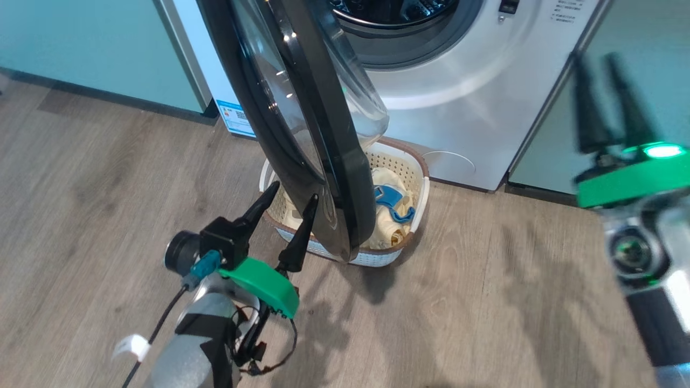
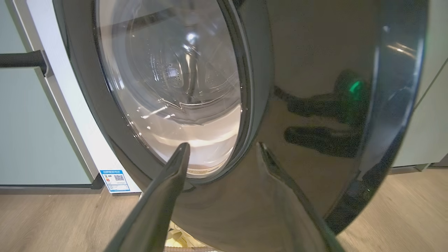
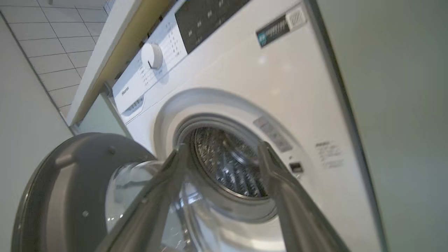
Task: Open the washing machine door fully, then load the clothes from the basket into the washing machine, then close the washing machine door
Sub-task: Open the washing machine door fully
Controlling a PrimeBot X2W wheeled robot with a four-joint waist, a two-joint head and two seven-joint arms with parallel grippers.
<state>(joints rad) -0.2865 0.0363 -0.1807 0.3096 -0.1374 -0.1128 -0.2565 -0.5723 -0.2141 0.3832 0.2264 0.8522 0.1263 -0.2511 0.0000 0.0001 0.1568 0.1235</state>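
washing machine door (image 1: 302,124) stands swung out from the washing machine (image 1: 474,97), nearly edge-on to my head camera, over the left part of the basket (image 1: 401,156). the basket sits on the floor just in front of the machine. clothes (image 1: 388,183) lie in it, a cream bundle with a blue piece on top. left gripper (image 1: 294,192): spread wide, empty, tips just beside the door's glossy outer face, low down; contact, cannot tell. right gripper (image 1: 594,56): raised at right, fingers apart, holding nothing.

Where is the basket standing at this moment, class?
In the head view, the basket stands on the floor at centre, just before the washing machine, half hidden behind the open washing machine door, beyond the left pincer.
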